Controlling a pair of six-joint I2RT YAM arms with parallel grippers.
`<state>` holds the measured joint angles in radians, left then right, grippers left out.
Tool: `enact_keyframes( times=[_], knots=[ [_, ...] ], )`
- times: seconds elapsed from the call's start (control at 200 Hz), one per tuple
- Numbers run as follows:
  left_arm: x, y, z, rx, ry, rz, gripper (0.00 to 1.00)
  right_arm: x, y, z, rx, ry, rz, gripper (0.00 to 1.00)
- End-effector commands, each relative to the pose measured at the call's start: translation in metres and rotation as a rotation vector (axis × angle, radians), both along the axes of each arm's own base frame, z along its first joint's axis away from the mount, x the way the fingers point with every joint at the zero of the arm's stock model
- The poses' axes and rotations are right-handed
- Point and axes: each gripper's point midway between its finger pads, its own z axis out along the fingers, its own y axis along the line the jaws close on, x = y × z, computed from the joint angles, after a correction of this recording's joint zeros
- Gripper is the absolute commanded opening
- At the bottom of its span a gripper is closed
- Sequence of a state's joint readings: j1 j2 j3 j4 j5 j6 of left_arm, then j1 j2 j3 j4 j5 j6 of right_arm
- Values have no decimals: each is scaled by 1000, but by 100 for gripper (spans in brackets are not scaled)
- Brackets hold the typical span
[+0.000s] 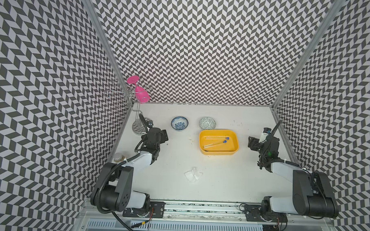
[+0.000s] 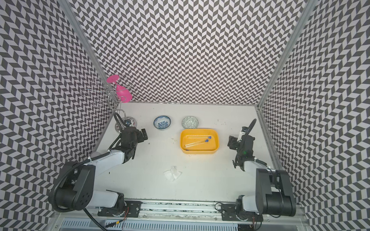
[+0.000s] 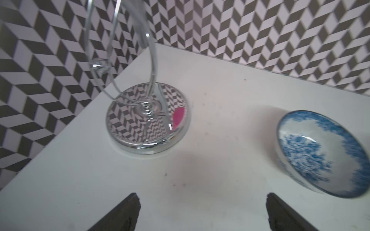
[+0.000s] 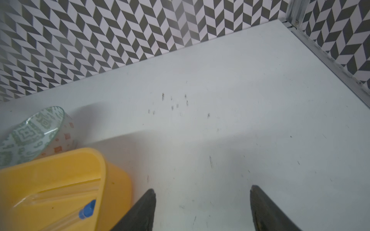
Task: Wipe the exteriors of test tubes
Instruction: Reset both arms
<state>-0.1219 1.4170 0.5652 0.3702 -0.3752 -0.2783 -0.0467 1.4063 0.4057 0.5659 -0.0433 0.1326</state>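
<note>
The tray (image 1: pixel 221 152) is yellow, the test tubes (image 1: pixel 215 143) clear and blue-capped, the walls (image 1: pixel 203 46) black-and-white chevron.

A chrome wire rack (image 3: pixel 148 124) stands in the far left corner of the desk (image 1: pixel 224 180), a pink glass (image 1: pixel 140 94) hanging upside down on it. A blue-patterned bowl (image 1: pixel 179 123) and a green-patterned bowl (image 1: pixel 207 123) sit side by side toward the far edge, a yellow tray (image 1: pixel 221 152) just nearer than the green one. A crumpled white tissue (image 1: pixel 193 174) lies near centre.

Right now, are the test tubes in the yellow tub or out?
In. The test tubes lie flat on the floor of the yellow tub, blue caps visible.
</note>
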Motion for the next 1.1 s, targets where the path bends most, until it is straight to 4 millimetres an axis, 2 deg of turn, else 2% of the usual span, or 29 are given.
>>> enact_keyframes(
  times=[0.0,0.035,0.11,0.19,0.255,0.366,0.426,0.466,0.536,0.576,0.601,0.651,0.711,0.746,0.771,0.861,0.916,0.961,1.002,1.092],
  knots=[
    [8,8,69,51,-363,-63,100,11,-16,62,-85,-336,-82,72],
    [4,5,77,87,-419,-113,100,9,-20,62,-73,-353,-116,72],
    [1,8,81,142,-441,-153,100,10,-14,64,-90,-366,-83,72],
    [-8,-7,84,160,-467,-285,100,12,-6,61,-111,-344,-54,73],
    [-16,-9,78,151,-443,-300,100,10,0,59,-125,-356,-28,73],
    [-40,-8,51,143,-421,-286,100,6,3,59,-127,-390,-19,75],
    [-50,1,58,142,-495,-229,100,7,7,56,-130,-380,10,77],
    [-45,5,55,111,-487,-215,99,7,10,55,-135,-378,27,82],
    [-36,-3,37,117,-468,-270,99,3,17,55,-144,-399,67,91],
    [-35,-8,43,141,-535,-297,100,1,17,58,-147,-418,69,95],
    [-33,-12,38,139,-507,-326,100,1,17,57,-145,-416,65,99],
    [-27,-11,27,108,-402,-319,100,2,16,56,-145,-409,59,99],
    [-33,-4,39,136,-502,-273,100,3,15,56,-145,-409,56,99],
    [-33,-2,37,134,-490,-255,100,3,15,56,-146,-408,54,99],
    [-30,-5,29,130,-436,-262,100,3,15,56,-147,-406,53,99],
    [-5,-23,22,158,-349,-351,100,3,15,56,-147,-405,53,99],
    [-18,-23,27,162,-401,-354,100,3,15,55,-146,-403,53,99],
    [-25,-33,30,187,-422,-396,100,3,15,56,-147,-404,53,99],
    [-25,-40,29,211,-423,-430,100,3,15,56,-147,-406,54,99],
    [-20,-39,27,193,-404,-443,100,3,15,55,-147,-405,52,99]
  ],
)
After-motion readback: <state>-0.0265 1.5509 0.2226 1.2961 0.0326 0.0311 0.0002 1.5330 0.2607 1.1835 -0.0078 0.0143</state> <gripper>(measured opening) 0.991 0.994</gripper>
